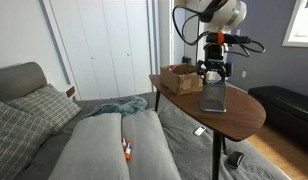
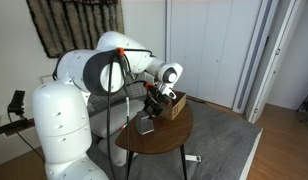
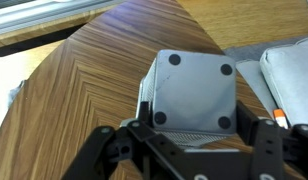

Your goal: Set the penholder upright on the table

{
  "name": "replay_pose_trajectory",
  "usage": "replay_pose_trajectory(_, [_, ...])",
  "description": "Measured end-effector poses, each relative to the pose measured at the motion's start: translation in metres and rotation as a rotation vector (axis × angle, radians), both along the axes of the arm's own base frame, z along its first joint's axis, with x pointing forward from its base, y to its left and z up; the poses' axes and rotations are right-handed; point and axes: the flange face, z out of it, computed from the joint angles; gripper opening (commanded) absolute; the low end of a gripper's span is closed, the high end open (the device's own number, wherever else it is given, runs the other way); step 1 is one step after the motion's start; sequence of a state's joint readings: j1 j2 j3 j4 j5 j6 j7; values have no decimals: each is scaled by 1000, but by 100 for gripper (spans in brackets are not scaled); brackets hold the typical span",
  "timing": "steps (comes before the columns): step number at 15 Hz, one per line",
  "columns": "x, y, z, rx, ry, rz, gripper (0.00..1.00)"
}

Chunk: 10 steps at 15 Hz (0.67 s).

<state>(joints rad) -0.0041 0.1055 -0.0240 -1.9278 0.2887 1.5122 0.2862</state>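
Note:
The penholder (image 1: 214, 97), a dark grey mesh cup, stands on the oval wooden table (image 1: 244, 112) with its solid base facing up. The wrist view shows that base (image 3: 194, 88) with its four round feet and mesh below it. My gripper (image 1: 213, 74) is directly above the penholder. Its two fingers (image 3: 199, 135) straddle the base end and touch both sides. In the other exterior view the penholder (image 2: 146, 124) sits under the gripper (image 2: 152, 107) near the table's (image 2: 164, 145) middle.
A brown open box (image 1: 180, 78) stands on the table just behind the penholder, and it also shows in an exterior view (image 2: 172, 104). A grey sofa (image 1: 104, 145) with cushions and a teal cloth lies beside the table. Two small orange-and-white items lie on the sofa.

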Motion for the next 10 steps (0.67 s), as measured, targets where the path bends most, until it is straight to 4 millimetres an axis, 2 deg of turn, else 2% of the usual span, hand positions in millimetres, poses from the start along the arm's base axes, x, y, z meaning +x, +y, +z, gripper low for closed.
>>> replay_pose_trajectory(6, [0, -20, 7, 34, -10, -67, 55])
replay_pose_trajectory(10, [-6, -15, 37, -5, -100, -56, 55])
